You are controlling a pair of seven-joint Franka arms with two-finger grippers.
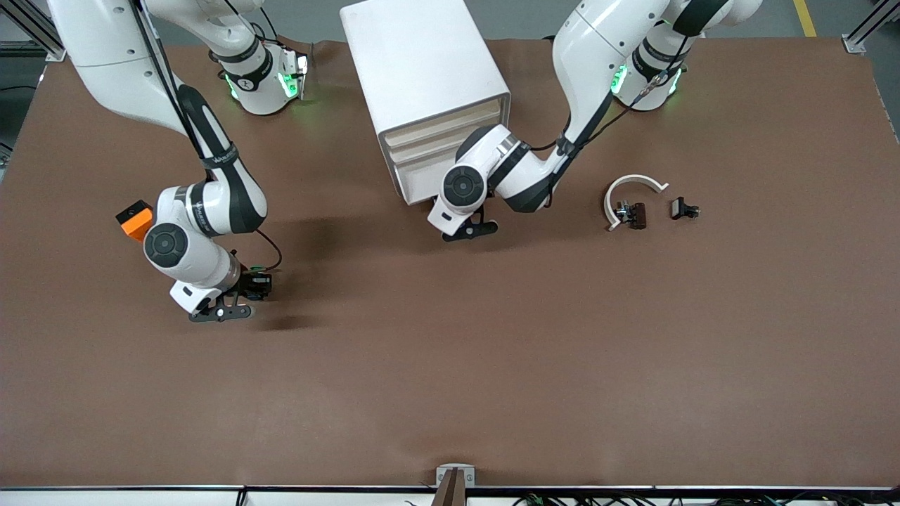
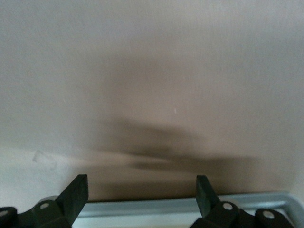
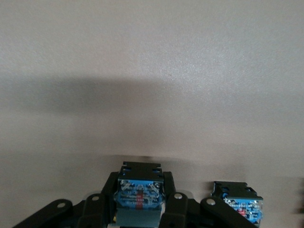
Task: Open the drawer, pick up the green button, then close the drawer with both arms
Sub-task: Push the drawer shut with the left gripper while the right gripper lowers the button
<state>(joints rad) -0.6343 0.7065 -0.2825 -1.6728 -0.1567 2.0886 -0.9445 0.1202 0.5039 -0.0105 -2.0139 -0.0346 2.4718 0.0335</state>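
My right gripper (image 1: pixel 221 311) hangs low over the table toward the right arm's end. In the right wrist view it (image 3: pixel 140 202) is shut on the black-blue body of a button (image 3: pixel 139 183). The cap is hidden, so I cannot tell its colour. A second similar black-blue block (image 3: pixel 237 202) shows just beside it. My left gripper (image 1: pixel 469 230) is just in front of the white drawer cabinet (image 1: pixel 422 77), low by its bottom drawer (image 1: pixel 416 184), which looks shut. In the left wrist view it (image 2: pixel 142 194) is open and empty, over a grey metal edge (image 2: pixel 156 207).
A white curved piece (image 1: pixel 631 184) lies toward the left arm's end, with a small dark part (image 1: pixel 631 214) at it and another (image 1: pixel 684 209) beside it. An orange block (image 1: pixel 134 219) lies on the table, partly hidden behind the right arm's wrist.
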